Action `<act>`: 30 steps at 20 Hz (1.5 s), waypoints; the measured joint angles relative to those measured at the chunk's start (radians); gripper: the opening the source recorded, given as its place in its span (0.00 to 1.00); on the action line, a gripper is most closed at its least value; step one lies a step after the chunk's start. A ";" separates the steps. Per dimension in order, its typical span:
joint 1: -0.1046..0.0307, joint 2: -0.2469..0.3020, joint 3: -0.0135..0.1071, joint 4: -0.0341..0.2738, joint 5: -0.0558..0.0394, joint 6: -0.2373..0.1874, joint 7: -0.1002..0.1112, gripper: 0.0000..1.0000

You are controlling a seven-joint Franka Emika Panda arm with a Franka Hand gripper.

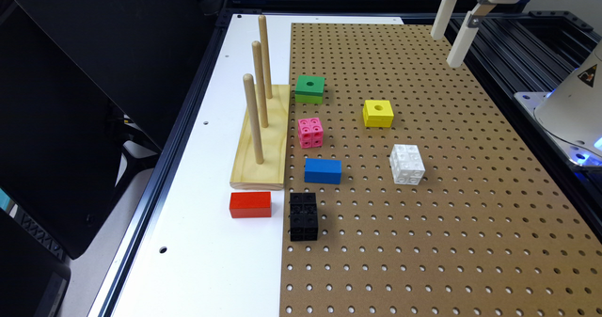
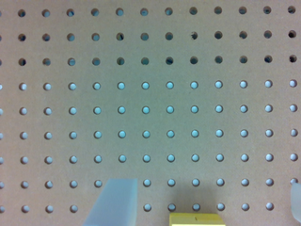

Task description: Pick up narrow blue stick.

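Note:
The narrow blue stick point(image 1: 322, 171) lies flat on the brown pegboard point(image 1: 423, 241), just right of the wooden peg stand. My gripper point(image 1: 447, 51) hangs high over the board's far right corner, well away from the stick. In the wrist view the gripper point(image 2: 204, 207) is open, with one pale finger point(image 2: 115, 202) showing fully and the other at the frame's edge. Nothing is between them. Bare pegboard point(image 2: 150, 94) lies below, and the edge of the yellow block point(image 2: 196, 219) peeks in.
A red block point(image 1: 250, 204) of the same shape lies on the white strip. Around the stick sit pink point(image 1: 310, 132), black point(image 1: 303, 216), white point(image 1: 407, 164), yellow point(image 1: 378, 113) and green point(image 1: 309, 89) blocks. The peg stand point(image 1: 261, 138) has three tall dowels. The robot base point(image 1: 574, 110) is at the right.

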 joint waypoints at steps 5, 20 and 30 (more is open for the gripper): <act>0.037 0.000 0.014 0.009 0.0093 0.001 0.034 1.00; 0.090 0.141 0.035 0.105 0.0162 0.061 0.093 1.00; 0.105 0.210 0.053 0.158 0.0267 0.070 0.117 1.00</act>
